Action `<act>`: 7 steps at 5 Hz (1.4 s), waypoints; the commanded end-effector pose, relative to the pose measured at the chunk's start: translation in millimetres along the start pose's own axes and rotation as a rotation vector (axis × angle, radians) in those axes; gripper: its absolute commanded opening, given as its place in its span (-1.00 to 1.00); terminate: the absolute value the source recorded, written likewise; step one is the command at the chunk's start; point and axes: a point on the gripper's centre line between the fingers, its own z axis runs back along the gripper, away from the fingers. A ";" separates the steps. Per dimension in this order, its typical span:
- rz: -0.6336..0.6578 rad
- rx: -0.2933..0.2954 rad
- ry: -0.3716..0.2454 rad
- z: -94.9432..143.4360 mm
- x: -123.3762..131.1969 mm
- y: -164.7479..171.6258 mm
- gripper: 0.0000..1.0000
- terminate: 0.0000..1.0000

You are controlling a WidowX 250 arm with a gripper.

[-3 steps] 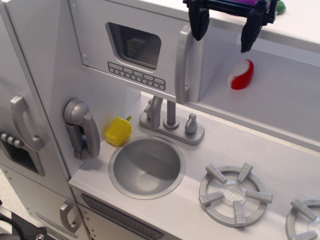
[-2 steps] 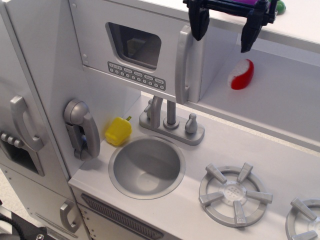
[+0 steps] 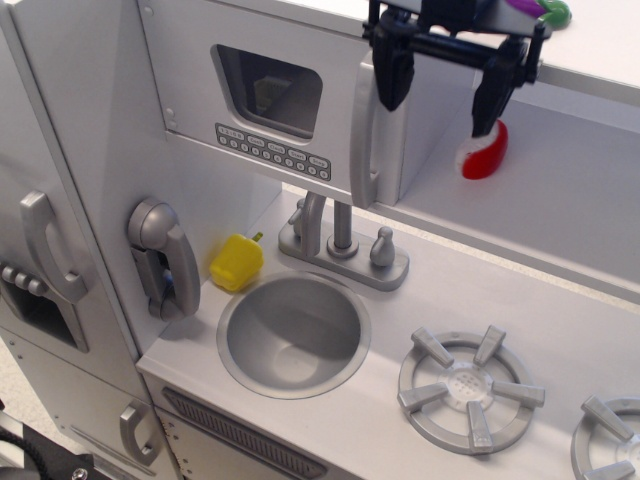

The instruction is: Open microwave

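Fingers (image 3: 393, 75) have dropped since a moment ago — both black tips now sit lower, spread wide apart, holding nothing. Gripper (image 3: 440, 85) midpoint is just right of the microwave (image 3: 250, 95) door's edge; the near finger overlaps the top of the vertical silver handle (image 3: 368, 130), the far one hangs in front of the red-and-white object (image 3: 487, 152) in the open shelf. Can't tell whether the near finger is touching the handle or just in front of it.

My read: I'm lining up on the handle, the grasp isn't made yet, and the door looks shut. Next I'd close on the handle or hook behind it, then pull.

Microwave is upper left of the toy kitchen, above the sink (image 3: 293, 335).

Count:
- 1 microwave, 1 window, 1 row of buttons
- 1 faucet (image 3: 340, 240), 1 sink
- 1 yellow toy pepper (image 3: 236, 262) on the surface beside the sink
- 1 toy phone (image 3: 162, 255)
- 2 burners, one cut off by the frame — the full one (image 3: 470, 390)
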 end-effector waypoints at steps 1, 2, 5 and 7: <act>0.008 -0.045 -0.123 31.1 3.4 31.3 1.00 -1.00; 0.021 -0.027 -0.151 28.6 -0.1 38.2 1.00 -1.00; 0.045 -0.006 -0.182 16.6 16.0 42.5 1.00 -1.00; 0.046 0.025 -0.196 10.6 25.8 46.8 -1.00 -1.00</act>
